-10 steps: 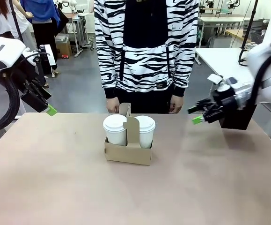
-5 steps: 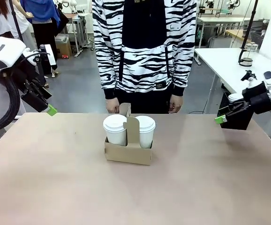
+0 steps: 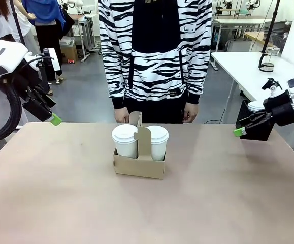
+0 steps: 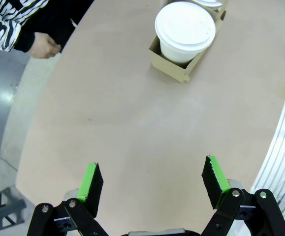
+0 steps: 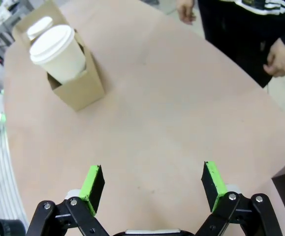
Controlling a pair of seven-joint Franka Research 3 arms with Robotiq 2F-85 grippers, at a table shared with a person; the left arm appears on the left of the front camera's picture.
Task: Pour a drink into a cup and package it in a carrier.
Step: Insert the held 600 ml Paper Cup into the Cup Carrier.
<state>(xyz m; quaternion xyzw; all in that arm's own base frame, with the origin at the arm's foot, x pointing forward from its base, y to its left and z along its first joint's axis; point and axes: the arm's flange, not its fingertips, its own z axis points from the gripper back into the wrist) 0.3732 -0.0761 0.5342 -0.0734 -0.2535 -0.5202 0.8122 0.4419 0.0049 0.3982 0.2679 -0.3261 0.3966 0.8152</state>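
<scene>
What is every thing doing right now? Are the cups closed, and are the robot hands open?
Left cup: lid on, upright in the carrier.
Right cup: lid on, upright in the carrier.
Carrier: on the table, both holes filled, handle tab up.
Left gripper: open, holding nothing, above the table.
Right gripper: open, holding nothing, above the table.
Person's hands: down at the far edge, holding nothing.

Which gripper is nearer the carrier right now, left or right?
Left, narrowly. The left gripper hangs open above the table's left far edge, left of the carrier. The right gripper is open too, farther off above the table's right far corner.
</scene>
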